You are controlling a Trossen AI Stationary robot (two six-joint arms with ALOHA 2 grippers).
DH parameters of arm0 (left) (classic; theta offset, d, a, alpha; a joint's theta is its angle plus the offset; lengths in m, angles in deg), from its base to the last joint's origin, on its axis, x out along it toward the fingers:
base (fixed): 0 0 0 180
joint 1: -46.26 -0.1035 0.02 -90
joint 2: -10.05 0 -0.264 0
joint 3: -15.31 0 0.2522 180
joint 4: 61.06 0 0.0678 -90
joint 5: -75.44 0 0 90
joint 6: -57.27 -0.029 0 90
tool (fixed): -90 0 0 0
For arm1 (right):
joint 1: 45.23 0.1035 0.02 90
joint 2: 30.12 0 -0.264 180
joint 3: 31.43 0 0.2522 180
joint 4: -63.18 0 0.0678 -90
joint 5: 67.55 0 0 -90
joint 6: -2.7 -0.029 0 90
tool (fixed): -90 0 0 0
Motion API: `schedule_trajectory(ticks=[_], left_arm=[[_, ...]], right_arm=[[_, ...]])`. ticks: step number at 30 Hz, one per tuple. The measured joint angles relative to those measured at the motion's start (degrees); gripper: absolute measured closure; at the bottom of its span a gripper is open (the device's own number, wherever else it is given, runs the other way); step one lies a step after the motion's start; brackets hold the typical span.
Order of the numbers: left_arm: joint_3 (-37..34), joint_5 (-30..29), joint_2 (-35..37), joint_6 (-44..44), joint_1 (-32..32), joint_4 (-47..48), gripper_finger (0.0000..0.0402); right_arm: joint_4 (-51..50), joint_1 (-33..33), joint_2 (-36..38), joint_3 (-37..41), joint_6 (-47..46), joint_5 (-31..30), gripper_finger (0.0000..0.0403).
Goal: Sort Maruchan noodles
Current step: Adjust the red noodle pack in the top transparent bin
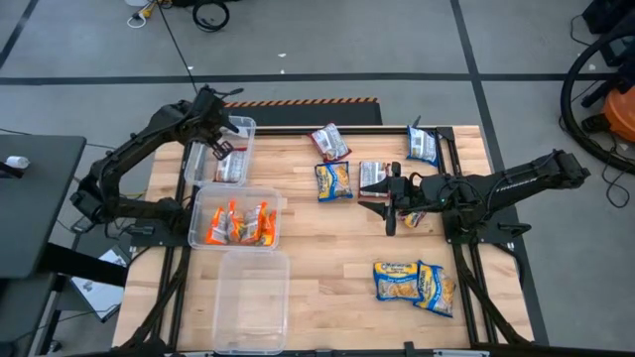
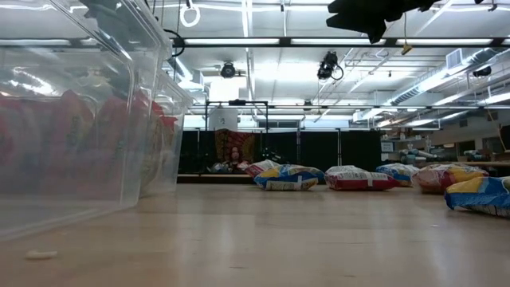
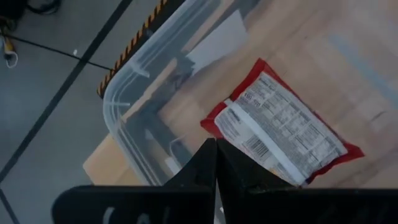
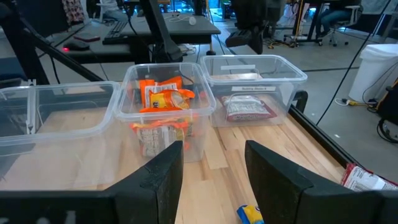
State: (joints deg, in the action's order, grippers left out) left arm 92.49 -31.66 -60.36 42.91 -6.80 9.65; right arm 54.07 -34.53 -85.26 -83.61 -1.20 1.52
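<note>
Maruchan noodles lie loose on the table: a red packet (image 1: pixel 330 142), a blue one (image 1: pixel 423 147), a silver-red one (image 1: pixel 374 174) and blue-and-yellow ones (image 1: pixel 334 181) (image 1: pixel 397 281). One red packet (image 3: pixel 283 134) lies flat in the far clear bin (image 1: pixel 241 126). Orange packets (image 1: pixel 238 223) stand in the middle bin (image 4: pixel 124 93). My left gripper (image 3: pixel 216 163) hangs shut above the far bin, holding nothing. My right gripper (image 4: pixel 213 162) stands open above the table's middle right (image 1: pixel 390 203), nothing between its fingers.
A third clear bin (image 1: pixel 250 297) stands at the near left. In the low view the bins' walls (image 2: pixel 72 135) fill the left. Bare wood lies between the bins and the near blue-and-yellow packets (image 1: pixel 435 288). A packet (image 1: pixel 414 218) lies under the right arm.
</note>
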Motion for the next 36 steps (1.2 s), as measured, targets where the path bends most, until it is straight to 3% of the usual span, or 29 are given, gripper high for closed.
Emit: schedule_trajectory(ticks=[5,11,36], left_arm=[[0.0,0.4,-0.1,-2.5,-0.4,-1.3,0.0390],[0.0,7.3,-1.0,-4.3,-2.6,-2.7,0.0390],[0.0,6.9,-0.9,-4.3,-3.3,-3.6,0.0390]], right_arm=[[0.0,0.0,0.0,0.0,0.0,0.0,0.0224],[0.0,0.0,0.0,0.0,0.0,0.0,0.0224],[0.0,0.0,0.0,0.0,0.0,0.0,0.0224]])
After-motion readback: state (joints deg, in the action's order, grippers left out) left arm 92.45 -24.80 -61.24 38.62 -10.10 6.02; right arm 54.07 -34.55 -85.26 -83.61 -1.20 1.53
